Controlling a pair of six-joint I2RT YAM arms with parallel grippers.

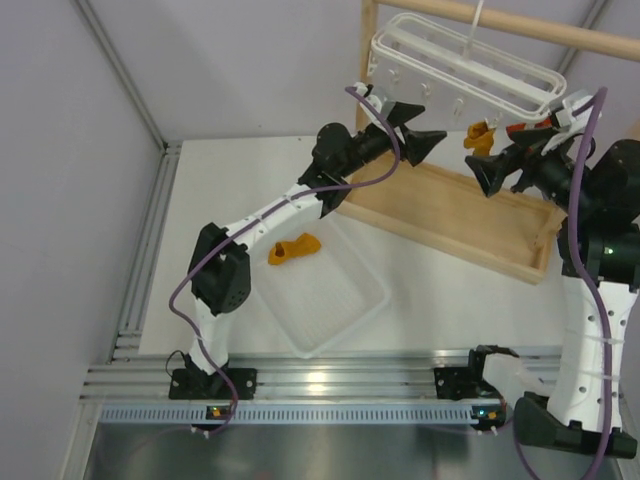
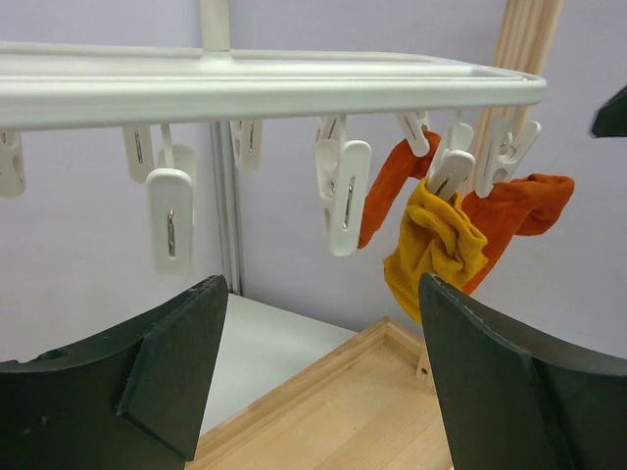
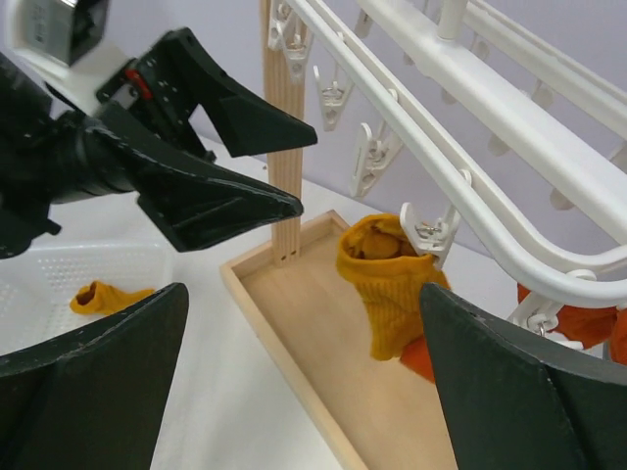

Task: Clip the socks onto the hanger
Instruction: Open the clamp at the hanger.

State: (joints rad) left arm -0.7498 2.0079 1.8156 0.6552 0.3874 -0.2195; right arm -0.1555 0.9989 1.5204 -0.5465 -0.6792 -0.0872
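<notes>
**LEGIBLE MARKINGS: NONE**

No text, label, brand, number or sign can be read in any view. The hanger (image 2: 245, 83), its clips (image 2: 343, 196) and the socks (image 2: 431, 245) hung beneath it show plain surfaces only. In the right wrist view, the grey block (image 3: 47, 27) to the left of the hanger is too blurred to show whether it carries any lettering.
</notes>
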